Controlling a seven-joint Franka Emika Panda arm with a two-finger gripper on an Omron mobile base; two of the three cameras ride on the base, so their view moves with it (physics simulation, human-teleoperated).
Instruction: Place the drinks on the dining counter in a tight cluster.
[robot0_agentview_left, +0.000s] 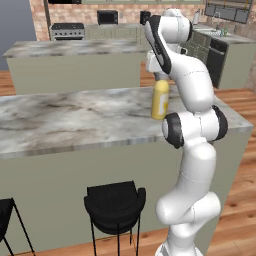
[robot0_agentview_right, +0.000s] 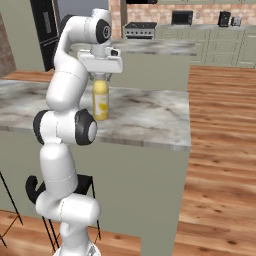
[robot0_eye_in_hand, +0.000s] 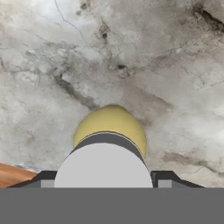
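A: Where is the tall wide yellow bottle with the grey cap?

B: Upright on the long dining counter with the grey-white veined marble top, toward its right end. In the right base view the same bottle stands just past the white arm, at about 2 o'clock from the arm's dark elbow joint.

A: And the two-finger gripper?

B: The gripper sits straight over the bottle. In the hand view the round grey cap lies at 6 o'clock, with the yellow shoulder bulging out beyond it toward 12 o'clock, and one dark fingertip shows at the cap's 3 o'clock, another at its 9 o'clock.

A: Clamped or apart?

B: The fingers stand on either side of the cap, close against it. Whether they press on it or hang just clear, I cannot tell.

A: Anything else nearby?

B: A black stool stands at the counter's front, below the marble edge.
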